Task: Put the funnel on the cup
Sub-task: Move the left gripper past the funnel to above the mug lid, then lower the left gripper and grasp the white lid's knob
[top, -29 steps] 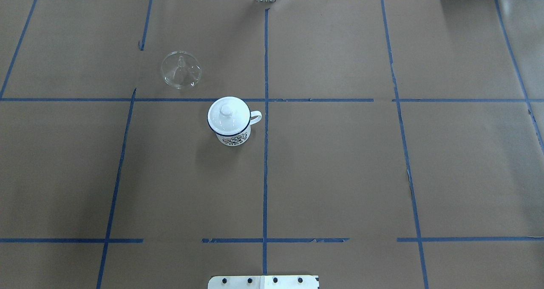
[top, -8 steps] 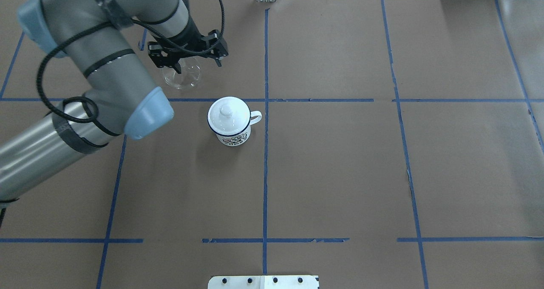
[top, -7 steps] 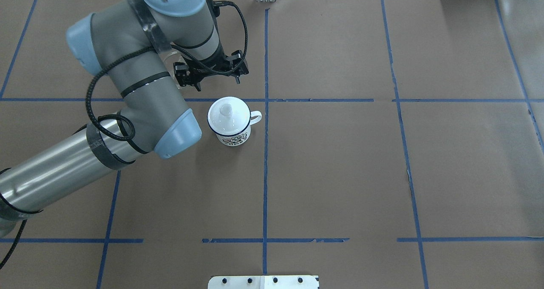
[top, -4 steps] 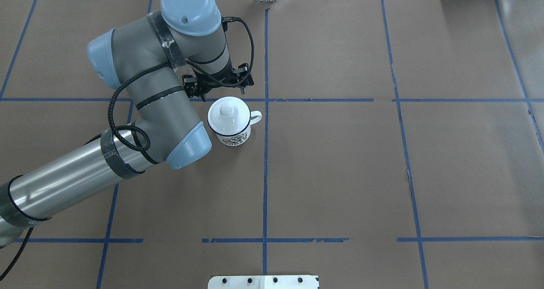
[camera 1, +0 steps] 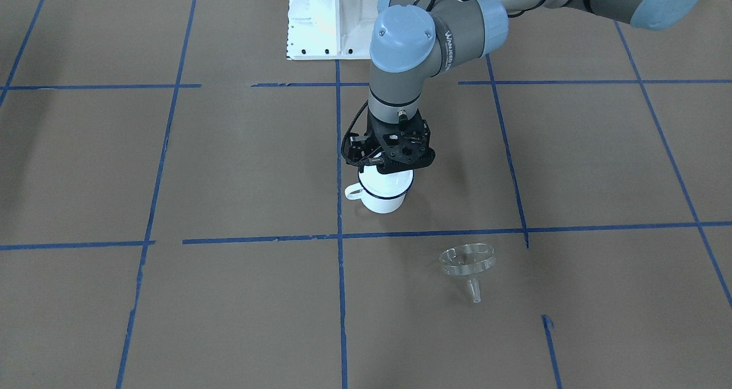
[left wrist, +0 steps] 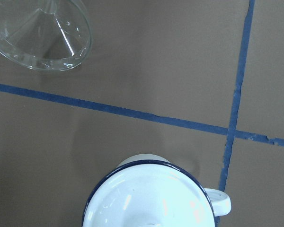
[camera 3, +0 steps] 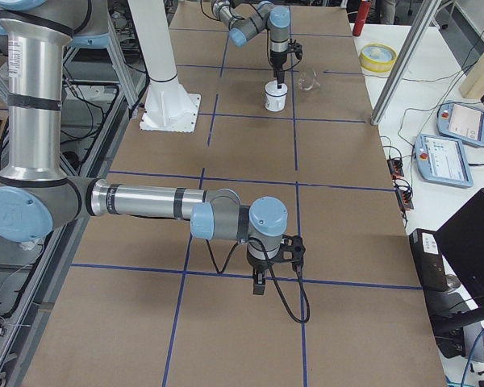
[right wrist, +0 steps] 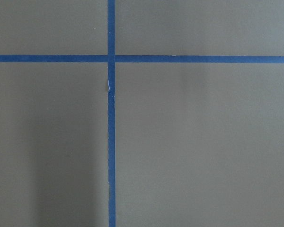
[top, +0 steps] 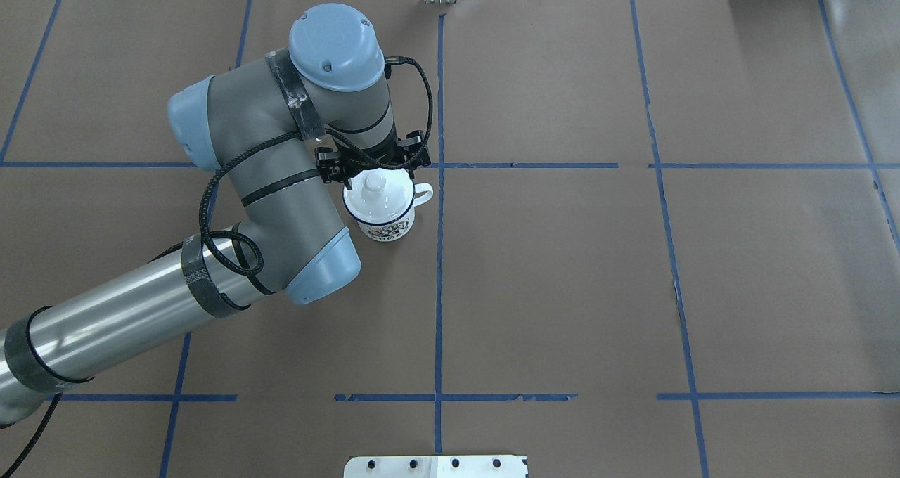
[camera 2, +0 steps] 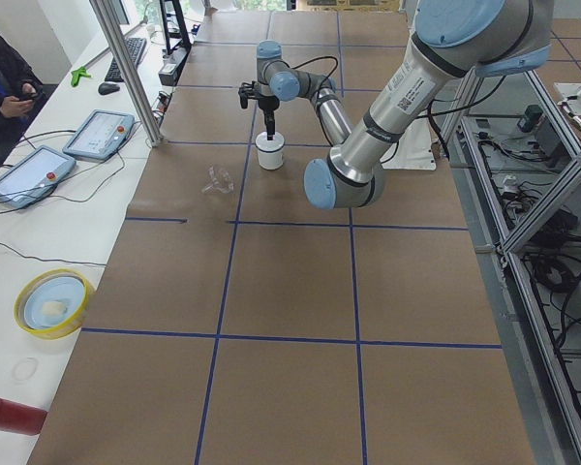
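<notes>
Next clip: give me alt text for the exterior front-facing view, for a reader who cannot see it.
The left gripper hangs directly over the white, blue-rimmed cup near the view's middle, hiding the cup's top. The clear funnel sits apart from both on the brown paper, nearer the camera and toward the view's right, with nothing touching it.

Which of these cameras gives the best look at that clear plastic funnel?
The exterior front-facing view: the funnel shows whole, rim and spout, with nothing in front. The left wrist view has it close but cut off at the frame's edge. Both side views show it tiny. In the overhead view the left arm hides it.
</notes>
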Tool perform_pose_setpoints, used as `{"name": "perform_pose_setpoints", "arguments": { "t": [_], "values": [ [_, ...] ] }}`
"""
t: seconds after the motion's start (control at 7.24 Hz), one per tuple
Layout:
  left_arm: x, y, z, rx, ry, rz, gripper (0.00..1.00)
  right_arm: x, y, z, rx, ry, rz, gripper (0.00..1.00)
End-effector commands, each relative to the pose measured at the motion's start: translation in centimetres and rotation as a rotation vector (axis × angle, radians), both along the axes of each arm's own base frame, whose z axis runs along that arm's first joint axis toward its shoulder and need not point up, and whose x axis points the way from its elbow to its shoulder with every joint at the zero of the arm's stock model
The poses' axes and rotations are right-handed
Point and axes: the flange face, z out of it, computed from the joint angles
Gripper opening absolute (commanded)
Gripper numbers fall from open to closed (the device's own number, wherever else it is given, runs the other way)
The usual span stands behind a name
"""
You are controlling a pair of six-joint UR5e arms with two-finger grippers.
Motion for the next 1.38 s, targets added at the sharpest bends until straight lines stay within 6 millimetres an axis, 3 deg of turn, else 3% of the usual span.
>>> {"name": "perform_pose_setpoints", "arguments": {
  "t": [0.0,0.41,0.55,0.69,1.24],
  "values": [
    [-0.08,0.16,0.35,-0.001,-0.001,0.001,0.99,0.0,0.0,0.0,0.0,0.0,0.0,1.0],
    [-0.19,0.24,1.04,-0.006,-0.007,0.001,0.99,0.0,0.0,0.0,0.0,0.0,0.0,1.0],
    [-0.26,0.29,0.85,-0.007,-0.006,-0.001,0.32,0.0,0.0,0.0,0.0,0.0,0.0,1.0],
    [-0.26,0.29,0.74,-0.006,-0.005,-0.001,0.0,0.0,0.0,0.0,0.0,0.0,0.0,1.0],
    [-0.34,0.32,0.3,-0.004,0.001,-0.007,0.0,0.0,0.0,0.0,0.0,0.0,0.0,1.0]
  ]
}}
